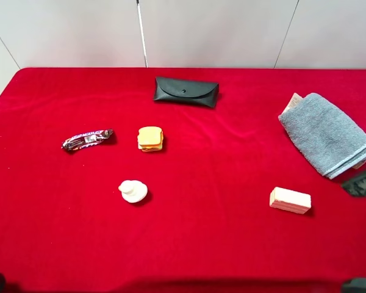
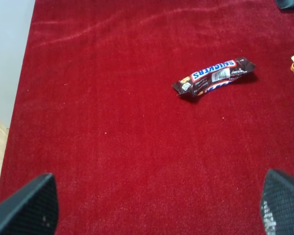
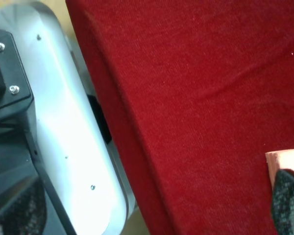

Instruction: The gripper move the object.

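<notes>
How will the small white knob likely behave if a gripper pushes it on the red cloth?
The white knob sits on a wide flat base, so it will probably slide, not roll. Its rounded stub looks smooth and may slip between fingers. The cloth looks fuzzy, likely adding drag.

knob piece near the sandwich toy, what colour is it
White, slightly off-white. The knob piece shows best in the exterior high view, on the red cloth.

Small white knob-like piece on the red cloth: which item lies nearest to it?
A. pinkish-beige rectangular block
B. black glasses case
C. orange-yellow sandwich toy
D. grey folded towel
C. The small white knob-like piece sits just in front of the orange-yellow sandwich toy; the others lie farther off.
</notes>
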`<state>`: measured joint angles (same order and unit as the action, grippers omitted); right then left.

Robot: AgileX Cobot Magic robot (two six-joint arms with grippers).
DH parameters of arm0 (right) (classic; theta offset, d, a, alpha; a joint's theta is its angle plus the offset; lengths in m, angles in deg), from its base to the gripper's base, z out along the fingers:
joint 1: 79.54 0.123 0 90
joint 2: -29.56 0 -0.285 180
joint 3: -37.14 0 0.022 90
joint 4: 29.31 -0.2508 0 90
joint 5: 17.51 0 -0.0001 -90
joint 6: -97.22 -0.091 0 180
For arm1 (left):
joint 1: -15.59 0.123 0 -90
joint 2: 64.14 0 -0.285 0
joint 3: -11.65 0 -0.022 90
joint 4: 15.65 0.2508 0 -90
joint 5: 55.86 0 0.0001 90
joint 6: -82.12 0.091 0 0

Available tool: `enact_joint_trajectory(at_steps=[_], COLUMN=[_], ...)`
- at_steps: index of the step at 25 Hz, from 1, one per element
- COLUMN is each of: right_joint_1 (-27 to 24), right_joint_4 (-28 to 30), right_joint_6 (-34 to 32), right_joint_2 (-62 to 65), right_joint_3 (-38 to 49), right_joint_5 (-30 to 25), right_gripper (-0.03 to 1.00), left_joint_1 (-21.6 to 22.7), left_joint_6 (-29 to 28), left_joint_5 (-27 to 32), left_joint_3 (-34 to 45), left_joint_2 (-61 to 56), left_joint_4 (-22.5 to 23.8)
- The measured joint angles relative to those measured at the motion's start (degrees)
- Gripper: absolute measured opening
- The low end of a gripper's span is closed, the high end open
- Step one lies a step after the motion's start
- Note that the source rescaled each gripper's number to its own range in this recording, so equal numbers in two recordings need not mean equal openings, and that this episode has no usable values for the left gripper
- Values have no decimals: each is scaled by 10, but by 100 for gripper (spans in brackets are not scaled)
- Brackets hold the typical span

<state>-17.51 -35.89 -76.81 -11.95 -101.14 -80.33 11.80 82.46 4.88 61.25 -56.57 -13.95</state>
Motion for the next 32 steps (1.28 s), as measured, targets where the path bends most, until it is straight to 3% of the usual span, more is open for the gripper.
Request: enact_joint_trajectory(at_steps=[8, 25, 32], right_joint_1=[0, -2, -59], right_joint_4=[7, 17, 21], right_joint_6=[0, -6, -14], right_joint_2=[119, 255, 321], right_joint_3=[66, 68, 68], right_joint_5=[35, 37, 37], right_gripper=[100, 100, 100], left_joint_1=[0, 0, 0], left_joint_6=[0, 0, 0], left_joint_5=[0, 0, 0], left_joint_3=[0, 0, 0], left_joint_2=[0, 0, 0], left_joint_4=[0, 0, 0])
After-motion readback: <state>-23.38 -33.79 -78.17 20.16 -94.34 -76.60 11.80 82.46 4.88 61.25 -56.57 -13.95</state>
